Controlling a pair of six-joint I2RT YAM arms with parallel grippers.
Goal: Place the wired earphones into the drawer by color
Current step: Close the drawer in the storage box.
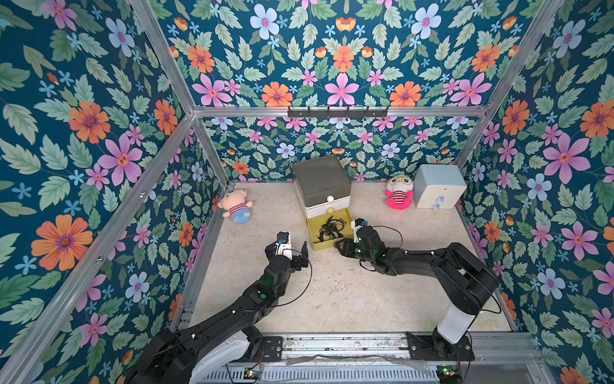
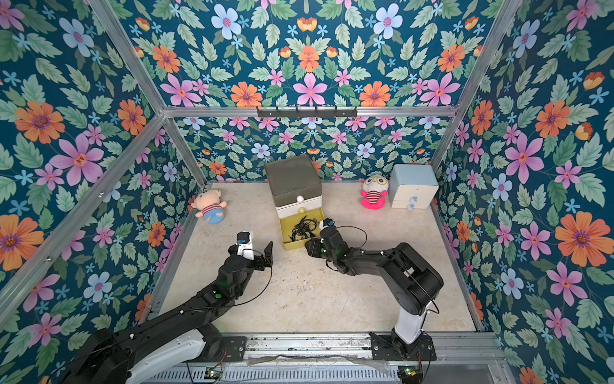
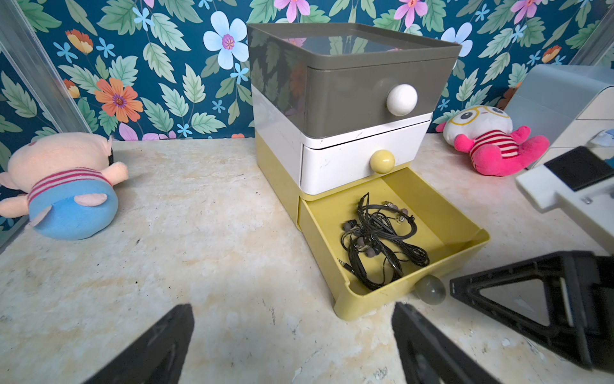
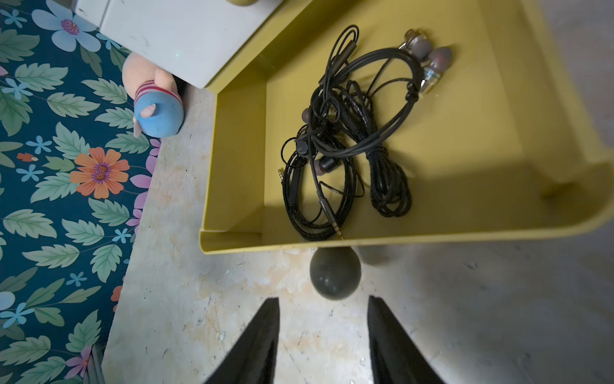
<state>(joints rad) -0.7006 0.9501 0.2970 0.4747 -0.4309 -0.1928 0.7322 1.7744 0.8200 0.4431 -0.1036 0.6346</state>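
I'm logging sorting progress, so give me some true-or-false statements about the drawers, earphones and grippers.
1. The yellow drawer is pulled open. True.
2. The black earphones lie on the table. False: they lie inside the yellow drawer.
3. The gray top drawer is shut. True.
4. The right gripper is clamped on the knob. False: its jaws stand apart, with the knob just ahead of them.
5. The left gripper holds earphones. False: it is open and empty.
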